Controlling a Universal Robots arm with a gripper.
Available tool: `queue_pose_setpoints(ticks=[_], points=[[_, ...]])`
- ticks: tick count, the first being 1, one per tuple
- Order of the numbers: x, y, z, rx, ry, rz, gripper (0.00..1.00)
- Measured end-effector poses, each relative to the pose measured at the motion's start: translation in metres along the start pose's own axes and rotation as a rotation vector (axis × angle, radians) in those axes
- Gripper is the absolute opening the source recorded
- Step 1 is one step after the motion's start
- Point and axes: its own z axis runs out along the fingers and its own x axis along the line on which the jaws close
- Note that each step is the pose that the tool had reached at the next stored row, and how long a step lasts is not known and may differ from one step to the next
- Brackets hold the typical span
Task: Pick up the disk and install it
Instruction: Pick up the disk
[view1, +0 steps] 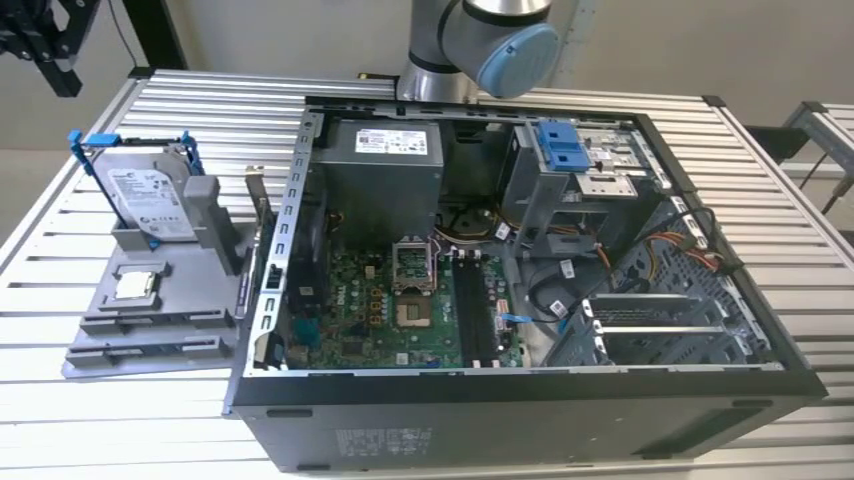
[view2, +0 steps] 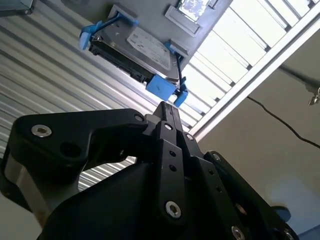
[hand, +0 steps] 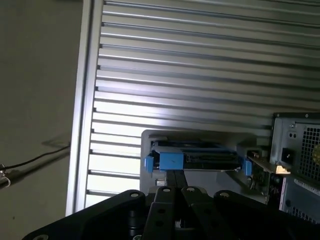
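Observation:
The disk (view1: 140, 195) is a silver-grey drive with a white label in a blue bracket. It stands on edge in a grey holder (view1: 200, 215) on the exterior view's left, outside the open computer case (view1: 534, 250). My black gripper (view1: 56, 60) hangs high above the table's far corner on that side, well apart from the disk. In both wrist views the fingers come together into a narrow tip with nothing between them, gripper (view2: 164, 106) (hand: 176, 174). Past that tip sits the disk (view2: 145, 47) (hand: 205, 161), its blue bracket end toward me.
A small square silver chip (view1: 134, 285) lies on the grey fixture plate (view1: 147, 335) in front of the holder. Inside the case are a motherboard (view1: 400, 300), a power supply (view1: 380, 165) and a drive cage with a blue tab (view1: 567, 150). The slatted metal table (view1: 214, 110) ends close to the holder.

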Motion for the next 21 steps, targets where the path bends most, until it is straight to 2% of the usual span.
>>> queue_pose_setpoints(ticks=[5,21], points=[[0.0000,0.0000,0.0000,-0.0008,0.0035,-0.069,0.00],[0.0000,0.0000,0.0000,-0.0055,0.0178,-0.360,0.00]])
